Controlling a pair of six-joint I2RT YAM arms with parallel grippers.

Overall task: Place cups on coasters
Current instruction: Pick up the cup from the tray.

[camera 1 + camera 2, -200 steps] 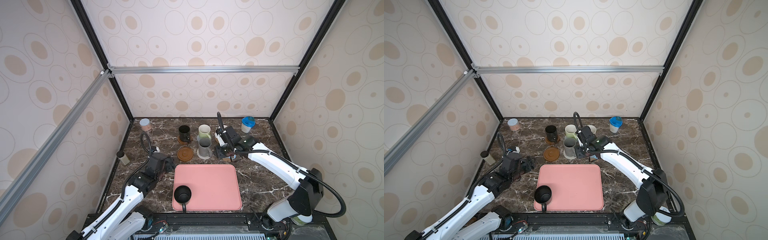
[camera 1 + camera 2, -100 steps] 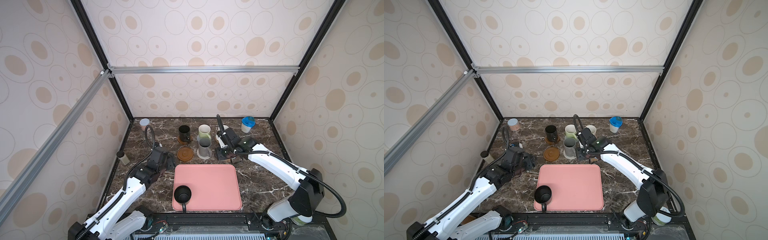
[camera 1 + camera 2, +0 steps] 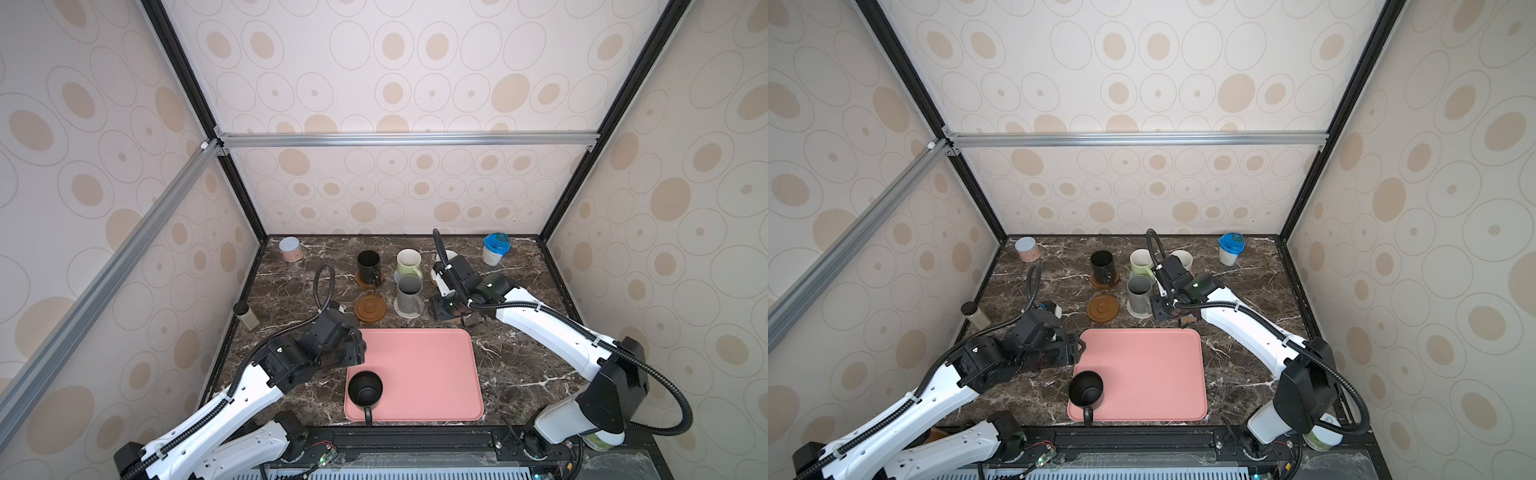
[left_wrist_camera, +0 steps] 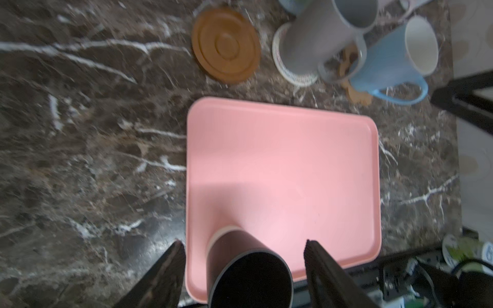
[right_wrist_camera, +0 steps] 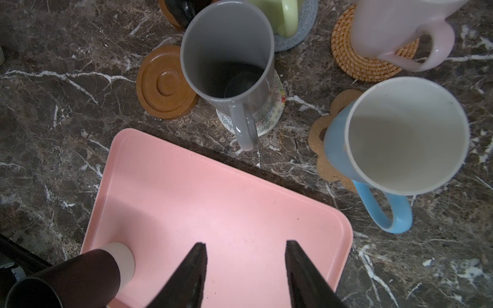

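dark marble tabletop (image 3: 291, 286) carries the scene; we see the black mug (image 3: 365, 388) upright on the pink tray (image 3: 428, 374), at its near left corner, handle toward the robot's base. our left gripper (image 4: 244, 243) hangs just beside it, jaws wide and empty, and the wrist view shows the mug between them (not touching yet). the bare brown coaster (image 3: 370, 308) waits beyond the tray's far left corner. the right gripper (image 5: 245, 244), jaws apart and empty, sits well away, so we judge the left arm nearer.

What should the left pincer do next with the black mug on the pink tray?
Probably lower around that black mug, ready to grip: the left pincer is open, its fingers show either side of it, and one brown saucer coaster sits empty.
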